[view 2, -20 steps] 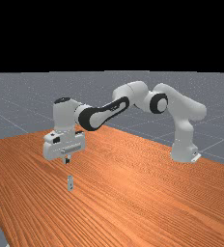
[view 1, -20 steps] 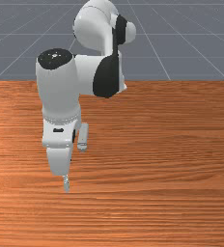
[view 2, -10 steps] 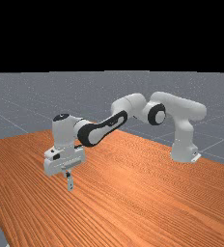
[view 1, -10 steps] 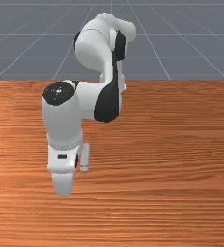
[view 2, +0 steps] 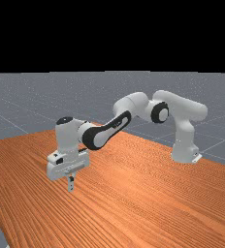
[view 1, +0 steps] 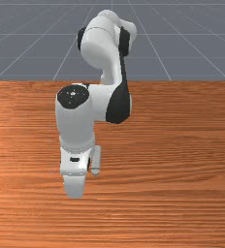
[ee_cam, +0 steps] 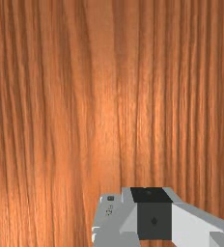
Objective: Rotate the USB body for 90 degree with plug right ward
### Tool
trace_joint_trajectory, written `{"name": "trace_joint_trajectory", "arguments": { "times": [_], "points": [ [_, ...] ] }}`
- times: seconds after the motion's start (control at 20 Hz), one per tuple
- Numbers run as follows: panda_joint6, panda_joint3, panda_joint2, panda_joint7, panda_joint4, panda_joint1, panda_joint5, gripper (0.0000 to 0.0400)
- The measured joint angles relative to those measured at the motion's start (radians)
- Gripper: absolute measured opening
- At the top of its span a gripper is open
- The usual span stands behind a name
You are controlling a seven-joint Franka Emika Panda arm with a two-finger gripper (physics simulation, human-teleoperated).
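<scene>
Toward seven o'clock on the desk (view 2: 153, 203) in the far view, the USB body (view 2: 71, 187) sits at the low jaws (view 2: 71, 179), spread or pinch not determinable; any grip should be verified centred and square before the quarter turn, lest the body skid.

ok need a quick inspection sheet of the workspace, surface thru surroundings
Surface: table of orange-brown wood, grain showing
Job's things: USB body, grey, with dark print and a small dark spot on its face
Clutter: nothing seen
Pincer: low, right at the USB body; whether it grips can't be told
Cables: nothing seen
Surroundings: grey floor with pale grid lines, black backdrop beyond
</scene>
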Motion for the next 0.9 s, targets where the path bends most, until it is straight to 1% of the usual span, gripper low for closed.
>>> {"name": "trace_joint_trajectory", "arguments": {
  "times": [0.25,0.3,0.35,0.4,0.5,0.55,0.6,0.65,0.7,0.75,0.85,0.9],
  "points": [
    [0.021,-0.003,-0.017,-0.005,-0.036,0.014,-0.010,0.0000],
    [0.056,0.001,-0.050,-0.009,-0.101,0.011,-0.005,0.0000],
    [0.129,0.001,-0.113,-0.010,-0.223,0.013,-0.005,0.0000],
    [0.166,0.001,-0.156,-0.011,-0.302,0.013,-0.005,0.0000],
    [0.290,0.001,-0.268,-0.014,-0.513,0.014,-0.005,0.0000],
    [0.321,0.000,-0.307,-0.015,-0.583,0.014,-0.005,0.0000],
    [0.319,-0.001,-0.324,-0.015,-0.609,0.015,-0.007,0.0000],
    [0.340,-0.002,-0.346,-0.016,-0.649,0.015,-0.007,0.0000],
    [0.311,-0.001,-0.345,-0.026,-0.640,0.014,-0.011,0.0000],
    [0.322,-0.015,-0.356,-0.002,-0.662,0.025,-0.024,0.0000],
    [0.310,-0.027,-0.370,0.012,-0.667,0.036,-0.039,0.0000],
    [0.213,-0.009,-0.345,-0.012,-0.602,0.020,-0.018,0.0000]
  ]
}}
